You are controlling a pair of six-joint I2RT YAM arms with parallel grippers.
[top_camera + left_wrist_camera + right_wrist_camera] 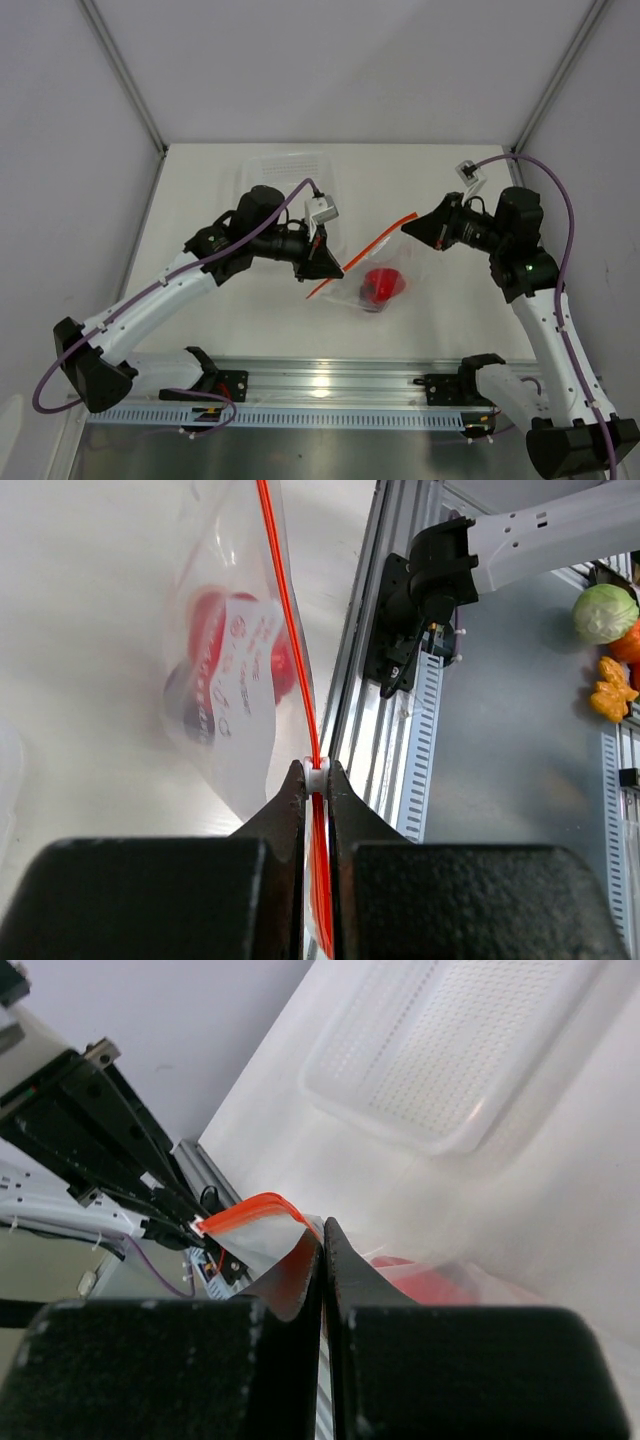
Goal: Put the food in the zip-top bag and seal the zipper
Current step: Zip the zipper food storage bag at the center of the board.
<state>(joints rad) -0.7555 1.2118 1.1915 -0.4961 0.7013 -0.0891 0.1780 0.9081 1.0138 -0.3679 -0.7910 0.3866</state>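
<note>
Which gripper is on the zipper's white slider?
The left gripper: its tips pinch the white slider; the right gripper clamps the zip-top bag's orange corner.

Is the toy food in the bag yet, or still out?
In: the red piece and a darker one show through the clear bag. A third cannot be made out.

Top view: red pepper piece (381,284) covers most of a darker piece (371,304) beneath; peach ball not made out. White tray (288,165) partly behind left arm (180,285).
Left wrist: label (243,670) masks both pieces; zipper (289,610) exits bottom edge between left tool (316,772) fingers.
Right wrist: tray blurred, cropped at top; zip-top bag (268,1248) contents a red blur.
</note>
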